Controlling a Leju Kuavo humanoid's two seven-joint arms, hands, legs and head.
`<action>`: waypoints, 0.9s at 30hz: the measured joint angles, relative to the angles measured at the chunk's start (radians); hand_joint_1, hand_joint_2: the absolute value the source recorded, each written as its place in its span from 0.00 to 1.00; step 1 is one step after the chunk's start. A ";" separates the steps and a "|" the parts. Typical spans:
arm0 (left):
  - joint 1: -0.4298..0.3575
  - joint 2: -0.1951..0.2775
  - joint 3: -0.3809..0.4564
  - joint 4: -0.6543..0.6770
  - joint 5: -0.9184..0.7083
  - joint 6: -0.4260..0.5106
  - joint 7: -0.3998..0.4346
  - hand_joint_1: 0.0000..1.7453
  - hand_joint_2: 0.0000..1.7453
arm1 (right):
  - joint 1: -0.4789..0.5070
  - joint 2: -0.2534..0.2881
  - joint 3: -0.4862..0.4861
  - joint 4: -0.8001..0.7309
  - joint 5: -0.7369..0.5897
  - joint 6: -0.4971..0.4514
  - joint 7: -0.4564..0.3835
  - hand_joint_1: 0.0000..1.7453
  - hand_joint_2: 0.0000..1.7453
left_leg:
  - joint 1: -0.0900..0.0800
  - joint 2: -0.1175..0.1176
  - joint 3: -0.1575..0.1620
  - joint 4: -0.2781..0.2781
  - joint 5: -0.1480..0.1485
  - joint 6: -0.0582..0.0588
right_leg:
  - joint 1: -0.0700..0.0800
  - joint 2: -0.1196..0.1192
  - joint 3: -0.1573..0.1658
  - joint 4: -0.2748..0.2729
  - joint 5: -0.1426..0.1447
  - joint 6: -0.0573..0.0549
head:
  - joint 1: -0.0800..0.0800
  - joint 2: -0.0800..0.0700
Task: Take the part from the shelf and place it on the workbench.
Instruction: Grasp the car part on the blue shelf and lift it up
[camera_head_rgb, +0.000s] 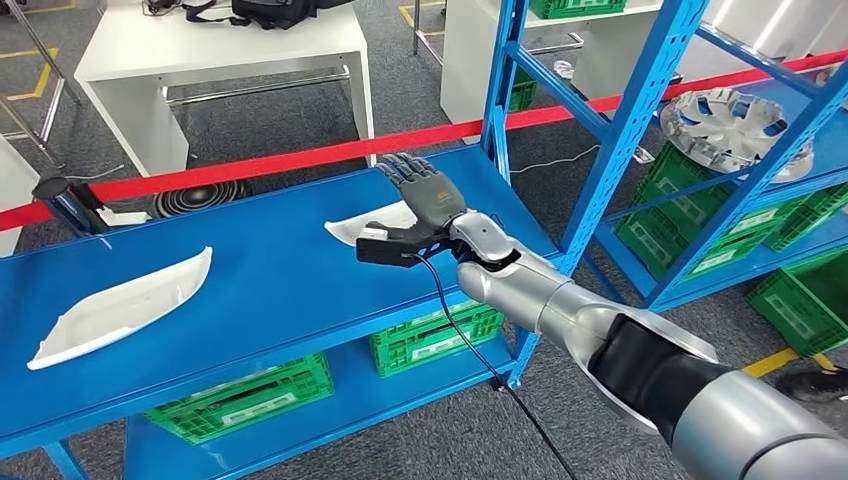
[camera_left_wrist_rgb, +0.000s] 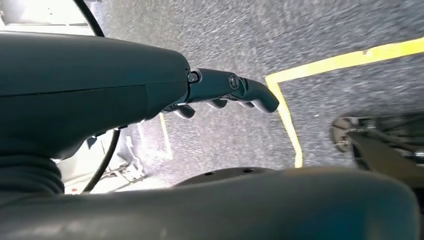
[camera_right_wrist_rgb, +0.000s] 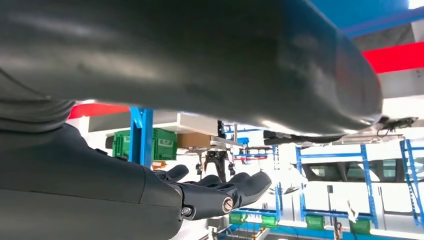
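1. On the blue metal shelf (camera_head_rgb: 250, 270), the nearer white curved plastic part (camera_head_rgb: 375, 222) lies flat, partly hidden behind the right hand (camera_head_rgb: 420, 205); a second white curved plastic part (camera_head_rgb: 120, 305) lies well apart toward the other end.
2. The right hand is released, fingers apart and raised above the part, holding nothing; I judge the grasp not yet made.
3. Risk: the part is thin and lies low on a smooth board, so fingers closing from above may push it along the shelf instead of catching its edge.
4. Risk: the blue upright post (camera_head_rgb: 610, 150) stands near the forearm, and a wide swing outward could strike it.
5. Risk: the black cable (camera_head_rgb: 455, 310) hanging from the wrist could drag over the shelf edge.
6. The right arm reaches forward and across the shelf, palm turned away and down.
7. The left hand (camera_left_wrist_rgb: 225, 92) hangs over grey floor with a yellow line (camera_left_wrist_rgb: 320, 70), fingers loosely curled, holding nothing I can see.
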 joint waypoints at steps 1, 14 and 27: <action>-0.001 0.000 0.000 0.000 0.000 0.000 0.000 0.00 0.00 | 0.006 -0.005 -0.003 -0.004 -0.001 0.002 0.002 0.00 1.00 | -0.001 -0.001 0.008 -0.001 -0.012 -0.004 | 0.004 -0.002 0.012 -0.033 0.038 -0.005 | 0.001 0.000; -0.003 0.002 0.004 -0.001 -0.004 0.004 0.000 0.00 0.00 | 0.146 -0.034 -0.069 -0.103 0.007 0.030 0.017 0.00 1.00 | 0.004 0.006 -0.151 0.124 0.001 -0.050 | -0.005 0.007 0.127 -0.048 -0.024 -0.037 | -0.001 0.000; -0.007 -0.002 0.008 -0.001 0.000 0.011 -0.007 0.00 0.00 | 0.212 -0.035 -0.085 -0.179 0.001 0.093 -0.014 0.00 1.00 | -0.003 0.000 -0.121 0.012 0.086 -0.014 | 0.000 0.006 0.160 -0.066 -0.058 -0.028 | -0.001 0.000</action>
